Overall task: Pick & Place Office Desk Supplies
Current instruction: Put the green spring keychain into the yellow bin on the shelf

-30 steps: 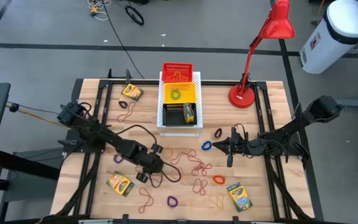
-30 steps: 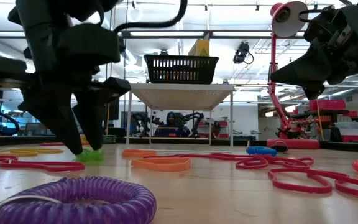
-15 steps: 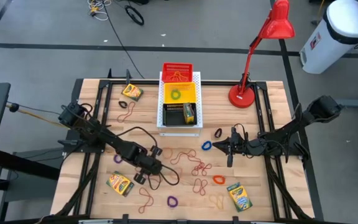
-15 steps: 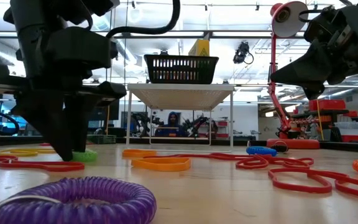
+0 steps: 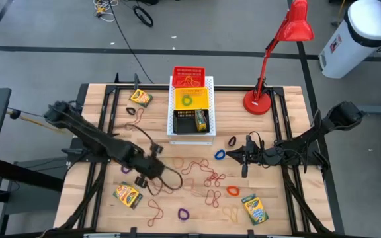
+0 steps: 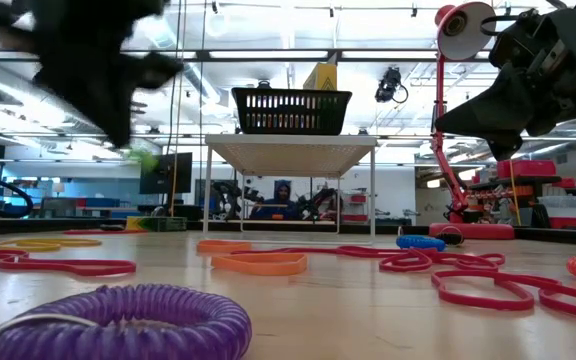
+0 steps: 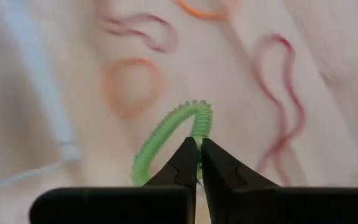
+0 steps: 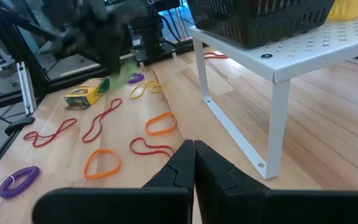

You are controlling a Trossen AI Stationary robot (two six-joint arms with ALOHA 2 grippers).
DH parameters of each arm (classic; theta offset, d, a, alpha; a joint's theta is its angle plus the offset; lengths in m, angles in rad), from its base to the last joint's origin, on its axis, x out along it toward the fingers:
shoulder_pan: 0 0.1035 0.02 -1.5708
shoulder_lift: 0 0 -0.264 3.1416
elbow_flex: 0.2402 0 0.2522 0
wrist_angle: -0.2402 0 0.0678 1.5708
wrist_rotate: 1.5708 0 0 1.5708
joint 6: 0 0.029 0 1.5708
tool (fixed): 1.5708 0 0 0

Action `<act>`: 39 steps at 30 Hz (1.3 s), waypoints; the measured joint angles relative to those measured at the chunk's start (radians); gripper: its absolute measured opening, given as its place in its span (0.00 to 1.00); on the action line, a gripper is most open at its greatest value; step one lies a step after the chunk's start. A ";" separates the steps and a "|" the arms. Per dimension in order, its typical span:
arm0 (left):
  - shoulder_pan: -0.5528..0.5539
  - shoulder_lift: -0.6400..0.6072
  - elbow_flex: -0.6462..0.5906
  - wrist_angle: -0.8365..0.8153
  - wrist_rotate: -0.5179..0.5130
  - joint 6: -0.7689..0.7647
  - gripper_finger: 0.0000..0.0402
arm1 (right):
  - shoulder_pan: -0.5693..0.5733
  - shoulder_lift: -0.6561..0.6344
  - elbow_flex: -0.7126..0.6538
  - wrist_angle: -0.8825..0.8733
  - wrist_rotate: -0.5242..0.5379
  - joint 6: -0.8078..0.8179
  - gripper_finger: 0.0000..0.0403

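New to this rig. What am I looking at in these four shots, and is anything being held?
It is a two-armed robot at a wooden table. One camera looks straight down, one sits at table height, and one rides on each wrist.

On the table lie crayon boxes, red rubber bands and small coiled loops, such as a purple loop. At the back stand a white rack with baskets and a red lamp.

The left gripper is shut on a green loop and has it off the table, as the table-height shot shows. The right gripper is shut and holds nothing, waiting on its own side.
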 joint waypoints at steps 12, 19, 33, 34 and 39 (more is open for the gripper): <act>0.298 -0.385 0.004 0.209 -0.193 0.220 0.03 | 0.000 0.000 0.000 0.001 0.003 0.000 0.02; 0.595 -0.351 0.004 0.361 0.121 0.283 0.03 | 0.000 0.000 0.000 0.007 0.013 -0.001 0.02; 0.837 -0.074 0.226 0.317 0.434 0.274 0.03 | 0.000 0.000 0.000 0.006 0.015 -0.011 0.02; 0.847 -0.057 0.230 0.314 0.449 0.273 0.03 | 0.000 0.000 0.000 0.005 0.015 -0.011 0.02; 0.886 0.003 0.246 0.325 0.490 0.273 0.05 | 0.000 0.000 0.000 0.003 0.015 -0.019 0.02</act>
